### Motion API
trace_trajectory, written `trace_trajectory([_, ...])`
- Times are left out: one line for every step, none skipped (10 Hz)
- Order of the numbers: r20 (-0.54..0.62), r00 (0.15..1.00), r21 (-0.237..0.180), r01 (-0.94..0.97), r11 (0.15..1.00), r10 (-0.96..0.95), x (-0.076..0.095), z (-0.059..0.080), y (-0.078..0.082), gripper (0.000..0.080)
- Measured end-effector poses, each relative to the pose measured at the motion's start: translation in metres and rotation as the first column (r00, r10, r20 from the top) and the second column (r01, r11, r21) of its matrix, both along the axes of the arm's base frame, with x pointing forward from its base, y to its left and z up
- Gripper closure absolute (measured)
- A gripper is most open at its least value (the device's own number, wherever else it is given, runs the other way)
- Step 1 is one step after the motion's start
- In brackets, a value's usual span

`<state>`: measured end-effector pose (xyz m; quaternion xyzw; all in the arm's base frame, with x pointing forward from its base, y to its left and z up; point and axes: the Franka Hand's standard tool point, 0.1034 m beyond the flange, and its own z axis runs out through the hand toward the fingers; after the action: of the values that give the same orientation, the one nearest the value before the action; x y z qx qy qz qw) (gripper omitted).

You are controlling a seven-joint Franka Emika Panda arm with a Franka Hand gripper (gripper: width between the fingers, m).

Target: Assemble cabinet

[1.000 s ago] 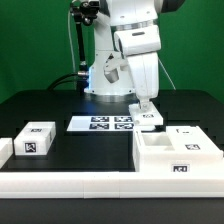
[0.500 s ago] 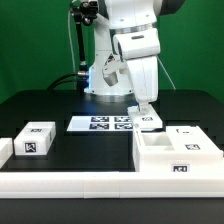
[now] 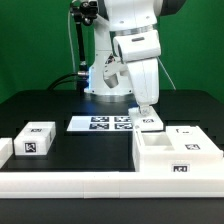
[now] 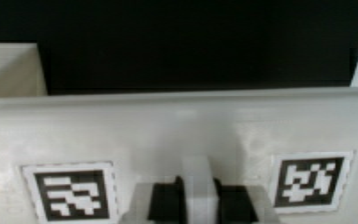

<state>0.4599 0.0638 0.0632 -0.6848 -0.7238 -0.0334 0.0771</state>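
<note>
The cabinet body (image 3: 172,152), a large white open box with a tag on its front, stands at the exterior view's front right. A smaller white tagged block (image 3: 33,139) lies at the front left. My gripper (image 3: 145,107) points down at the right end of the marker board, over a small white tagged part (image 3: 150,121). In the wrist view this white part (image 4: 194,130) fills the lower half of the frame and shows two tags. My gripper (image 4: 202,200) has its dark fingers (image 4: 167,203) close on either side of a thin pale strip of it.
The marker board (image 3: 98,123) lies flat behind the middle of the table. A long low white border rail (image 3: 70,184) runs along the front edge. The robot's base (image 3: 105,75) stands at the back.
</note>
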Motion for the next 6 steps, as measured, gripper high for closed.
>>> trace_trajectory([-0.002,1.000,0.001,0.000,1.000,0.000,0.0003,-0.0003,0.0002,0.0737])
trace_trajectory([0.002,1.000,0.003,0.001,1.000,-0.001,0.0044,0.0007,0.0011,0.0737])
trace_trajectory([0.006,1.000,0.005,0.006,1.000,-0.006,0.0074,0.0016,0.0030,0.0737])
trace_trajectory([0.005,1.000,0.005,0.016,1.000,-0.016,0.0078,0.0021,0.0053,0.0737])
trace_trajectory([0.005,1.000,0.005,0.022,1.000,-0.022,0.0086,0.0024,0.0060,0.0737])
trace_trajectory([0.005,1.000,0.006,0.023,1.000,-0.024,0.0091,0.0019,0.0056,0.0737])
